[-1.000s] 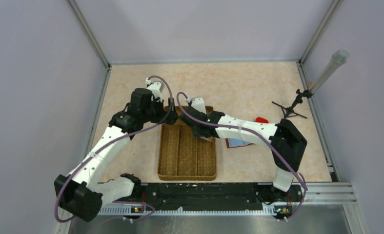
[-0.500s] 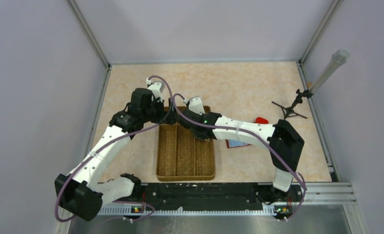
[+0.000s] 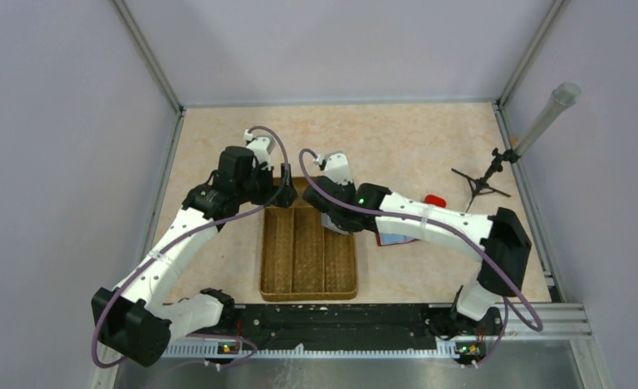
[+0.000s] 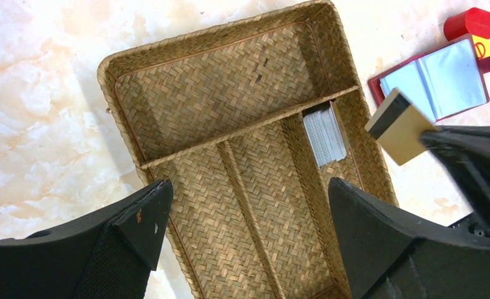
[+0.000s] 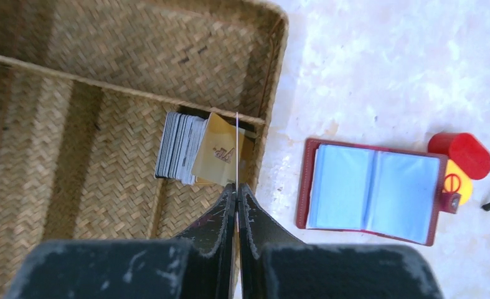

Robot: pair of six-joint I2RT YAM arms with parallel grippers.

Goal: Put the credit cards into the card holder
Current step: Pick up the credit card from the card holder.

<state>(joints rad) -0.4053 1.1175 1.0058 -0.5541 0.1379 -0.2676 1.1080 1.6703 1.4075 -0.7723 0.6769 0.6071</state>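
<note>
Pinching one credit card [image 5: 236, 146] by its lower edge, the right tool [image 5: 236, 189] has its two fingers pressed tight together on it. In the right wrist view the card stands edge-on and shows only as a thin upright line. The left wrist view shows its tan-gold face with a dark stripe along one end, held in the air above the right side of the woven tray [image 4: 107, 78].

Below the held card, a stack of grey cards [image 5: 179, 146] lies in the rightmost long compartment of the tray, pushed up against the cross divider. A gold card [image 5: 217, 154] leans on the right side of that stack, between it and the tray's outer wall. The tray's other two long compartments run alongside to the left, and one wide compartment spans its far end.

The card holder [image 5: 372, 190] lies open and flat on the bench [image 5: 367, 68], just to the right of the tray and not touching it. Its pale blue slots face up inside a dark red border. A round red-and-yellow object [image 5: 461, 156] sits just beside the holder's right edge, by the clasp tab.

The left tool [image 4: 248, 187] hangs over the tray with its dark fingers spread wide, one on each side of the left wrist view. From above, both arms reach in over the far end of the tray, and a small black tripod stand [image 3: 484, 180] stands well apart near the bench's right edge.
</note>
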